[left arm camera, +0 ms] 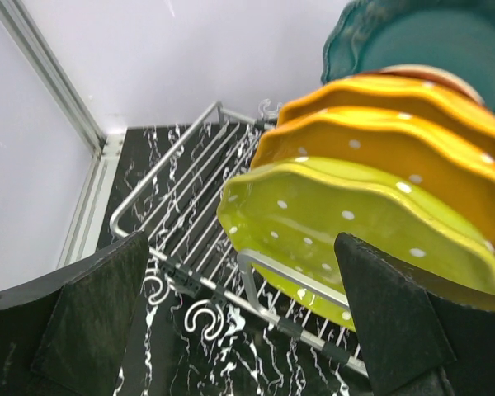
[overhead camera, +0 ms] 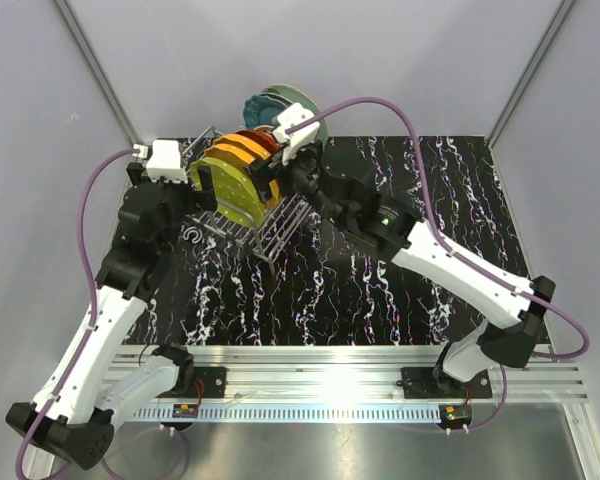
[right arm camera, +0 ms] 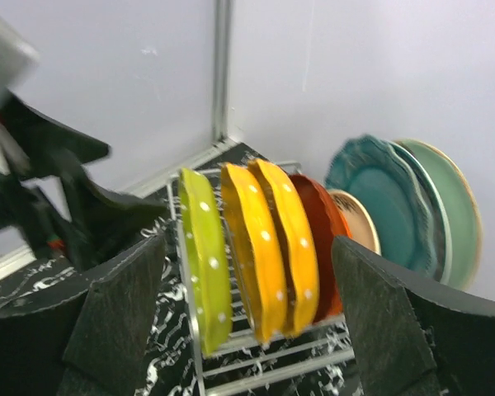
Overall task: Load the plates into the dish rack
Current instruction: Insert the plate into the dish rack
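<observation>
The silver wire dish rack (overhead camera: 270, 228) stands at the back left of the mat. Several plates stand upright in it: dotted lime green (overhead camera: 228, 190) at the front, two dotted orange-yellow (overhead camera: 235, 152), red-orange (overhead camera: 257, 138), dark teal (overhead camera: 265, 108) and mint green (overhead camera: 298, 100) at the back. My left gripper (overhead camera: 188, 195) is open and empty, just left of the lime plate (left arm camera: 355, 231). My right gripper (overhead camera: 272, 175) is open and empty, at the rack's right side, facing the plate edges (right arm camera: 252, 247). The cream-centred plate (right arm camera: 359, 223) shows behind the red one (right arm camera: 322, 231).
The rack's left part (left arm camera: 181, 190) holds no plates and has hook loops (left arm camera: 202, 318) at its front bar. The black marbled mat (overhead camera: 380, 290) covers the table. White walls and a corner post (right arm camera: 223, 74) stand close behind the rack.
</observation>
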`<act>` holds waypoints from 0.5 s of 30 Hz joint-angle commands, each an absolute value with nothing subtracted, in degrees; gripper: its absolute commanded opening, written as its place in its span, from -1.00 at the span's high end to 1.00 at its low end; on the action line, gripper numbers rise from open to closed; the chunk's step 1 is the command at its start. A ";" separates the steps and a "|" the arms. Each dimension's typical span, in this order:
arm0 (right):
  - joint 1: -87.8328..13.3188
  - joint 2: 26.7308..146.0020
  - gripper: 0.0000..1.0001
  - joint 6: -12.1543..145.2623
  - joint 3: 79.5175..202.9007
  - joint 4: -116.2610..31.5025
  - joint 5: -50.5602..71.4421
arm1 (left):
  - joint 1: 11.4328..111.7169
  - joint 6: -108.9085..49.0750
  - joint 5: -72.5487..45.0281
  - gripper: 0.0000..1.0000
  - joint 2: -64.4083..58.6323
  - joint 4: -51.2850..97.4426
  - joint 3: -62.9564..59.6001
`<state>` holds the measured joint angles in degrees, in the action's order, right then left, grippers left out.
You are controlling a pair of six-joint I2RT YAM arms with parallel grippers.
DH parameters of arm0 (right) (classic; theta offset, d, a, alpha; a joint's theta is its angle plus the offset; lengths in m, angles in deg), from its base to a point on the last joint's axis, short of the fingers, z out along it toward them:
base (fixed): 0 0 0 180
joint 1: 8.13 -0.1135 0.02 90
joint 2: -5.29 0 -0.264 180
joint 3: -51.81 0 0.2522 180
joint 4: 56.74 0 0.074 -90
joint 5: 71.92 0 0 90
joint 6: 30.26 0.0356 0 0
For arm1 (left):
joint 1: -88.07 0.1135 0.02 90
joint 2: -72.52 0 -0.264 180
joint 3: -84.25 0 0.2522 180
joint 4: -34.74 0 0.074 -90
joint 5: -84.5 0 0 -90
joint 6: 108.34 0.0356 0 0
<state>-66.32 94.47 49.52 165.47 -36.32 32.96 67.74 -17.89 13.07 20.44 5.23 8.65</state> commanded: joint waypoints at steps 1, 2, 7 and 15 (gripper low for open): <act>-65.27 88.88 -0.79 51.82 160.34 -37.18 38.55 | 68.04 -18.07 11.99 -0.98 23.64 10.77 10.19; -64.56 86.69 -0.82 52.79 159.54 -35.43 38.47 | 67.95 -18.16 11.64 -0.98 24.78 11.21 10.46; -53.77 78.25 -0.89 65.61 150.60 -30.23 32.35 | 68.04 -20.09 10.41 -0.98 28.65 8.77 9.67; -37.76 63.04 -0.94 70.55 134.67 -27.95 29.95 | 67.95 -23.25 10.68 -0.98 42.54 2.44 18.97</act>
<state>-39.24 66.69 67.31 138.04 -29.02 31.53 67.74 -20.82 11.65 39.66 4.57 15.49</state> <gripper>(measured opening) 0.964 0.987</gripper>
